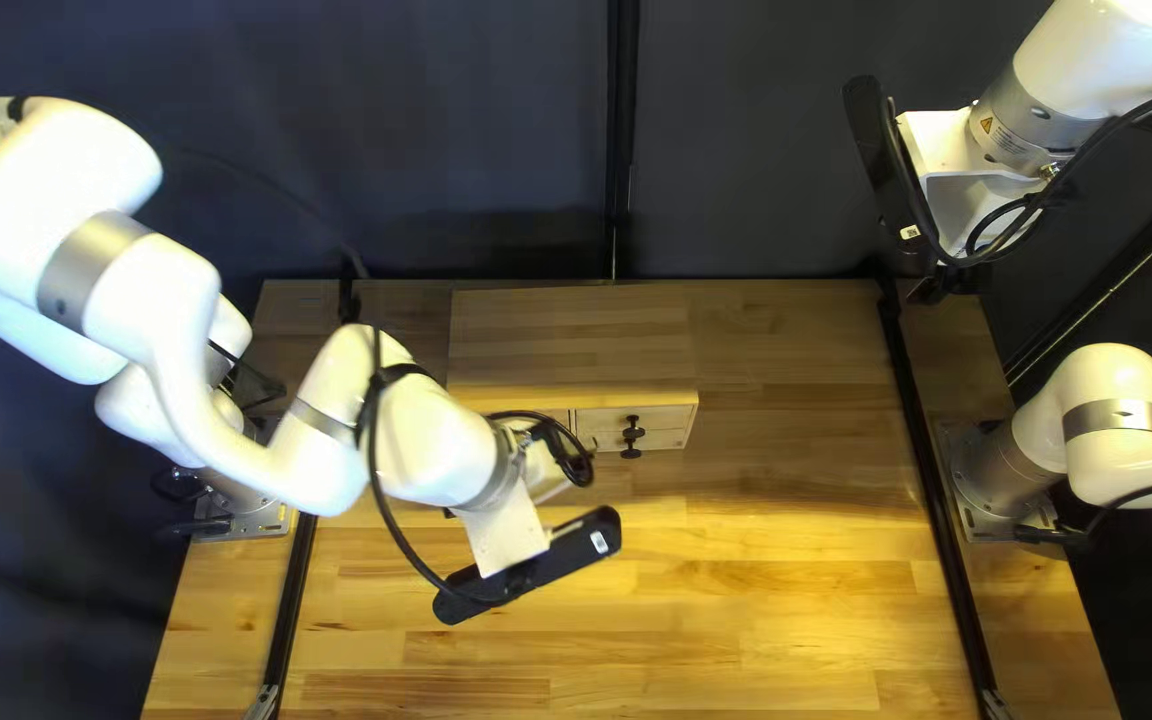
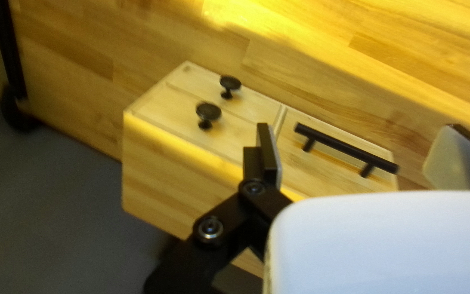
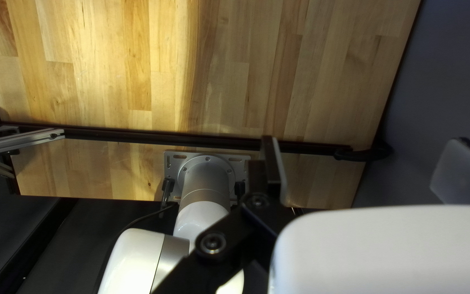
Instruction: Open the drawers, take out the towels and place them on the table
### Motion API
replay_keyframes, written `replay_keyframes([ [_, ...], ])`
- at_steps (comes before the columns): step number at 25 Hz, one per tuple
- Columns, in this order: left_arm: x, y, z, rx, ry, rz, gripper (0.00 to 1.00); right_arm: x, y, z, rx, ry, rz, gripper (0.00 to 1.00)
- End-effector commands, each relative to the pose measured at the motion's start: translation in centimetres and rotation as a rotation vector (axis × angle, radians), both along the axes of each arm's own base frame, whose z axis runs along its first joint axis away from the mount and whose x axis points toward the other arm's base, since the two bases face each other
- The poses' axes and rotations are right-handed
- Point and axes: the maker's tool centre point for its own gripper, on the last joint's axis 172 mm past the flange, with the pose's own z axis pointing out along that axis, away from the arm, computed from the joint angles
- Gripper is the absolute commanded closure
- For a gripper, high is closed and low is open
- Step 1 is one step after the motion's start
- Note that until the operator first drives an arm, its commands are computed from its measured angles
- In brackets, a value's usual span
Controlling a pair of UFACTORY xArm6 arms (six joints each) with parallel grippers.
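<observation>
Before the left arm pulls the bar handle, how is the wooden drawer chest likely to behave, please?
The drawer chest looks rigid, being wood. No fastening to the smooth table shows, so it may slide with the pull. Being low and wide, it probably won't tip.

Left arm (image 1: 406,445) low and outstretched, right arm (image 1: 1086,60) raised high; left end effector (image 2: 361,136) and right end effector (image 3: 365,163) spread wide.

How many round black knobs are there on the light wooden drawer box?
2. The upper round black knob and the lower round black knob sit on two small stacked drawers, beside the long black bar handle. None seems hidden.
</observation>
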Motion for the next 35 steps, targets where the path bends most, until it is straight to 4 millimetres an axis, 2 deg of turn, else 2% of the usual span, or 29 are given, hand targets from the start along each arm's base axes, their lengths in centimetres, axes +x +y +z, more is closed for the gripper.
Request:
replay_keyframes([
  [1, 2.5, -0.2, -1.7, -0.028, 0.053, -0.092, 0.0, 0.0, 0.0, 0.0, 0.0, 0.0, 0.0, 0.0],
  [8, 5.2, 0.5, -4.3, -0.033, 0.137, -0.192, 0.0, 0.0, 0.0, 0.0, 0.0, 0.0, 0.0, 0.0],
  [16, 7.2, 3.4, -6.8, -0.04, 0.191, -0.233, 0.0, 0.0, 0.0, 0.0, 0.0, 0.0, 0.0, 0.0],
  [20, 7.9, 4.2, -7.4, -0.042, 0.192, -0.249, 0.0, 0.0, 0.0, 0.0, 0.0, 0.0, 0.0, 0.0],
  [29, 7.7, 6.5, -8.9, -0.05, 0.213, -0.272, 0.0, 0.0, 0.0, 0.0, 0.0, 0.0, 0.0, 0.0],
  [31, 7.8, 6.9, -9.0, -0.018, 0.167, -0.215, 0.0, 0.0, 0.0, 0.0, 0.0, 0.0, 0.0, 0.0],
  [32, 7.9, 7.1, -9.0, -0.077, 0.252, -0.308, 0.0, 0.0, 0.0, 0.0, 0.0, 0.0, 0.0, 0.0],
  [35, 8.1, 7.4, -9.1, -0.059, 0.24, -0.285, 0.0, 0.0, 0.0, 0.0, 0.0, 0.0, 0.0, 0.0],
])
